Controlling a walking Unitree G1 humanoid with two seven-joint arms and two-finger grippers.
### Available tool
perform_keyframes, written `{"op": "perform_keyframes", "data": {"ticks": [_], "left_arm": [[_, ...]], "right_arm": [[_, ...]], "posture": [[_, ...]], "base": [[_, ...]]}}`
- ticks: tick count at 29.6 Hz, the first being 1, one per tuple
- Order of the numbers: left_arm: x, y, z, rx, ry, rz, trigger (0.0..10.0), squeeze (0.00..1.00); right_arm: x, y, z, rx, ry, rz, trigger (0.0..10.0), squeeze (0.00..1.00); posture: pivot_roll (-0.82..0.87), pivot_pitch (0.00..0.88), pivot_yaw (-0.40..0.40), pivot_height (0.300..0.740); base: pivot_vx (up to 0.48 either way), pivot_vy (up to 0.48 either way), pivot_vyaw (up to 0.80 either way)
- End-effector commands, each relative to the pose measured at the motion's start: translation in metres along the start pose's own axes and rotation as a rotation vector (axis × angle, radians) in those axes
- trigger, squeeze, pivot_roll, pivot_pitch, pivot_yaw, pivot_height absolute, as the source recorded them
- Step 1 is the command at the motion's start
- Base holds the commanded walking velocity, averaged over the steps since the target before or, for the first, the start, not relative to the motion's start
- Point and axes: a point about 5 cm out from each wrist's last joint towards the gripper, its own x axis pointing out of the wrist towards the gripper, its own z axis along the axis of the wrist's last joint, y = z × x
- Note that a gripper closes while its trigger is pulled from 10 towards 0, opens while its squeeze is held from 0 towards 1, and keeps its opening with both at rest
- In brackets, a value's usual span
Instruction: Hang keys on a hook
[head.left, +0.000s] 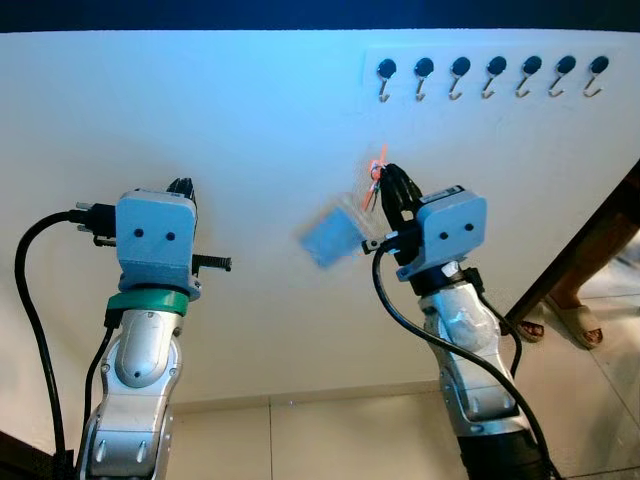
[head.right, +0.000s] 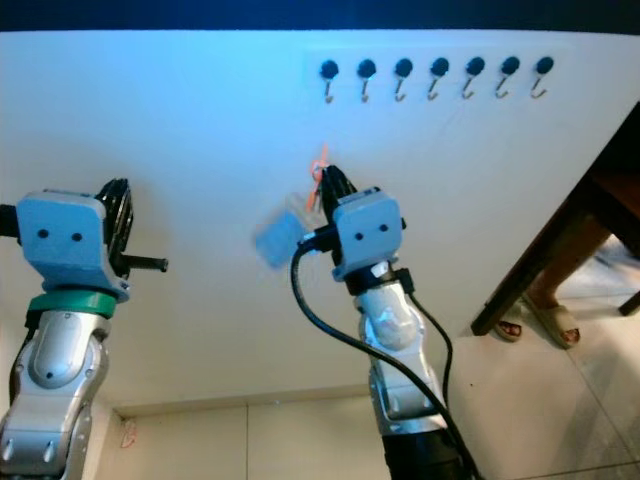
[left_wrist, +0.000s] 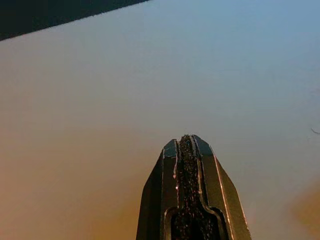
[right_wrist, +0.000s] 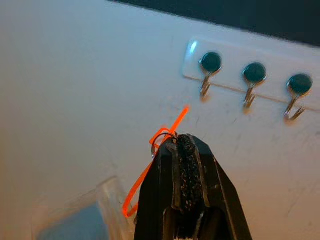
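Observation:
A clear strip on the white wall carries a row of several black-capped metal hooks (head.left: 387, 78); the leftmost hook (right_wrist: 209, 72) is the nearest to my right gripper. My right gripper (head.left: 388, 180) is raised in front of the wall, below and slightly left of that hook. It is shut on the keys (right_wrist: 161, 141), a metal ring with an orange loop. A blue tag in a clear sleeve (head.left: 332, 237) swings blurred to the left of the fingers. My left gripper (left_wrist: 187, 142) is shut on nothing, held up at the left, facing bare wall.
A dark wooden furniture leg (head.left: 585, 250) slants at the right edge. A person's sandalled feet (head.left: 578, 320) stand on the tiled floor beside it. A skirting line (head.left: 300, 400) runs along the wall's base.

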Motion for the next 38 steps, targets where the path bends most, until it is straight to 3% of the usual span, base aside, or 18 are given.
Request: {"op": "perform_keyframes", "data": {"ticks": [1, 6, 7, 12, 19, 28, 38], "left_arm": [[0.0, 0.0, -0.002, 0.009, 0.005, -0.006, 10.0, 0.0], [0.002, -0.001, 0.0, 0.007, -0.001, -0.016, 10.0, 0.0], [0.005, -0.003, 0.002, 0.002, -0.017, -0.051, 10.0, 0.0], [0.01, -0.01, 0.009, -0.008, -0.044, -0.132, 10.0, 0.0], [0.015, -0.009, 0.012, -0.008, -0.053, -0.14, 10.0, 0.0], [0.013, -0.011, 0.014, -0.015, -0.052, -0.151, 10.0, 0.0], [0.011, -0.008, 0.014, -0.007, -0.043, -0.136, 10.0, 0.0]], "right_arm": [[0.005, -0.006, 0.001, -0.002, -0.009, -0.023, 10.0, 0.0], [0.028, -0.019, 0.015, -0.037, -0.076, -0.044, 10.0, 0.0], [0.042, -0.028, 0.024, -0.053, -0.114, -0.067, 10.0, 0.0], [0.049, -0.036, 0.031, -0.072, -0.143, -0.104, 10.0, 0.0], [0.059, -0.048, 0.02, -0.109, -0.1, -0.169, 10.0, 0.0], [0.082, -0.045, 0.013, -0.093, -0.073, -0.118, 10.0, 0.0], [0.092, -0.03, 0.005, -0.068, -0.055, -0.046, 10.0, 0.0]], "posture": [[-0.06, 0.0, 0.069, 0.74], [-0.06, 0.0, 0.075, 0.74], [-0.06, 0.0, 0.075, 0.74], [-0.04, 0.0, 0.068, 0.74], [-0.04, 0.0, 0.081, 0.74], [-0.01, 0.0, 0.076, 0.74], [0.0, 0.0, 0.068, 0.74]], "base": [[0.0, 0.0, 0.0], [0.0, 0.0, 0.0], [0.0, 0.0, 0.0], [0.0, 0.0, 0.0], [0.0, 0.0, 0.0], [0.0, 0.0, 0.0], [0.0, 0.0, 0.0]]}}
